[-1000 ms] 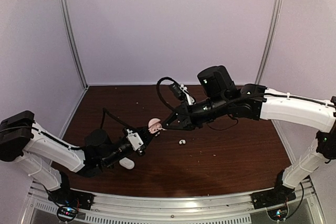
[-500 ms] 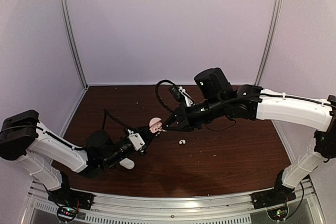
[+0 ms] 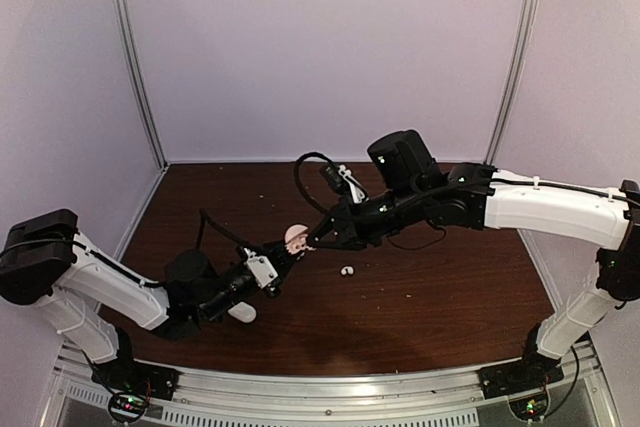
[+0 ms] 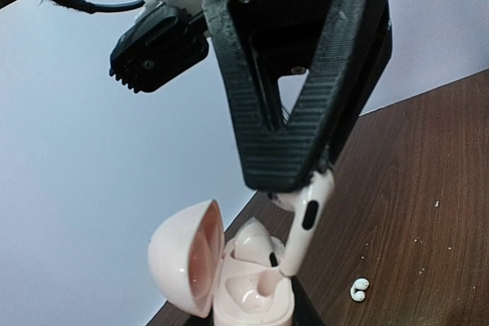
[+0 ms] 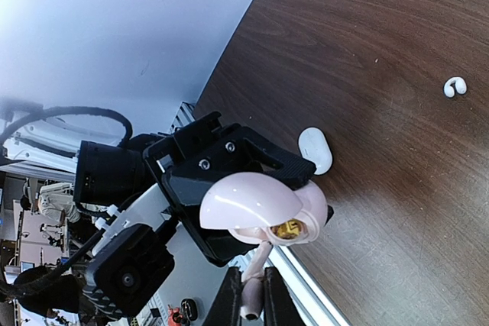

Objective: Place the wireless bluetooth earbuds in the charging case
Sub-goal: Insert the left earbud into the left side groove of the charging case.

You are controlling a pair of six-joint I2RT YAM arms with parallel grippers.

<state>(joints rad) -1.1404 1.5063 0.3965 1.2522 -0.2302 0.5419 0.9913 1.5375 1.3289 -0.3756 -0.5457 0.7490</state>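
Moved: my right arm (image 3: 520, 202) crept left.
Right jaws: pinching earbud (image 4: 309, 215).
Left jaws: clamping charging case (image 4: 221, 272).
Risk: tilted earbud could jam.

- Charging case (image 4: 237, 299) was pale pink; its lid interior was deeper pink.
- Held earbud (image 4: 306, 223) was white, with a dark oval stem mark.
- Loose earbud (image 4: 357, 289) and oval case (image 5: 315, 149) were white.
- Table (image 4: 428, 188) was dark brown and wood-grained.

glossy pale pink plastic charging case (image 4: 229, 295) raised off the wooden table (image 4: 428, 188), its domed lid hinged open to one side; a white stemmed plastic earbud (image 4: 309, 219) stands nearly upright, stem tip at the case's rim, outside the empty well; a second rounded earbud (image 4: 250, 236) sits in the neighbouring well
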